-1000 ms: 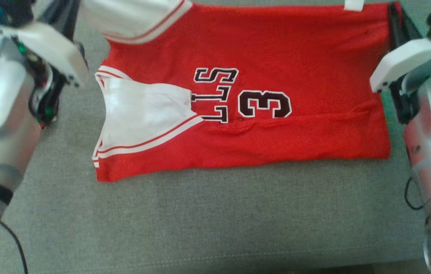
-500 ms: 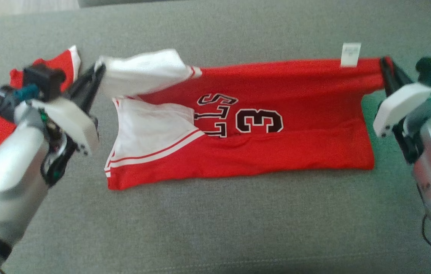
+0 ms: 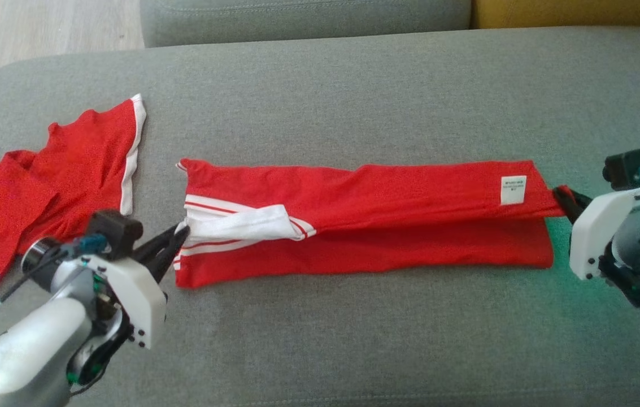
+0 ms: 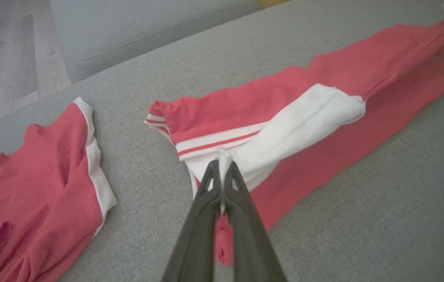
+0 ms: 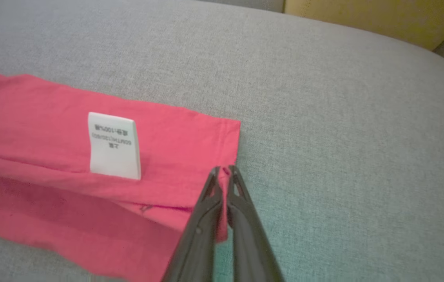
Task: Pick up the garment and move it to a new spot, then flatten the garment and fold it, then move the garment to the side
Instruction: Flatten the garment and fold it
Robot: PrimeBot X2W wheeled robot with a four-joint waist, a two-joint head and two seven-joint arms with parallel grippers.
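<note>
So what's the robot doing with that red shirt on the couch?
The robot is folding a red jersey on a grey sofa cushion. Its left gripper pinches the white-trimmed end, and its right gripper pinches the other end, near the white label. The far half lies folded over the near half, so the jersey makes a long strip. Another red garment lies crumpled off to the robot's left.
</note>
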